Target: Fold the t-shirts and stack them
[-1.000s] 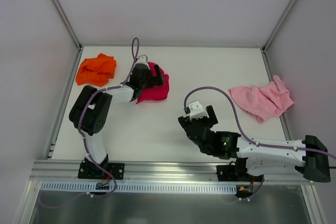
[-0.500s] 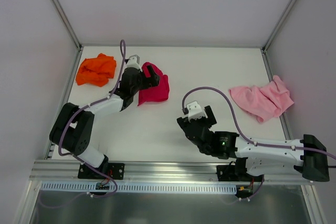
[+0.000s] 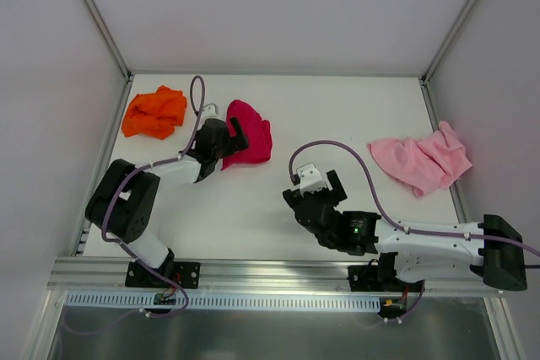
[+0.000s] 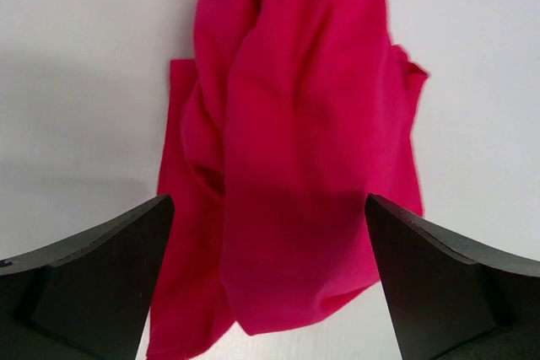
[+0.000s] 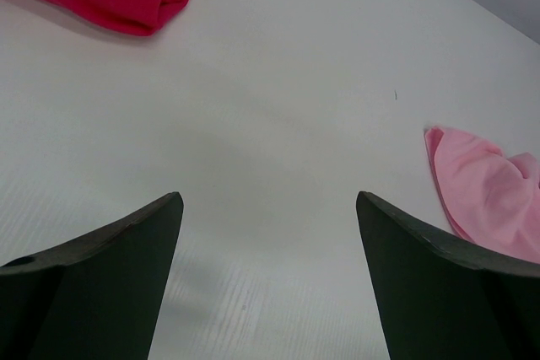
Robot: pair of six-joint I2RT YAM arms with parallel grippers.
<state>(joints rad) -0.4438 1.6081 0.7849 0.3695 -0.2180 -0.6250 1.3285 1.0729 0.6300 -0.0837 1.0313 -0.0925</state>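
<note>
The left claw [image 4: 268, 217] is spread wide over the crumpled crimson t-shirt [image 3: 253, 142]. The right claw [image 5: 270, 208] is spread above the worktop [image 3: 337, 107]. The orange t-shirt [image 3: 154, 111] is bunched at the far left corner, and the pink t-shirt [image 3: 422, 159] is crumpled at the right edge.

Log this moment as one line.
left gripper open at red t-shirt | right gripper open, empty | orange t-shirt crumpled | pink t-shirt crumpled
</note>
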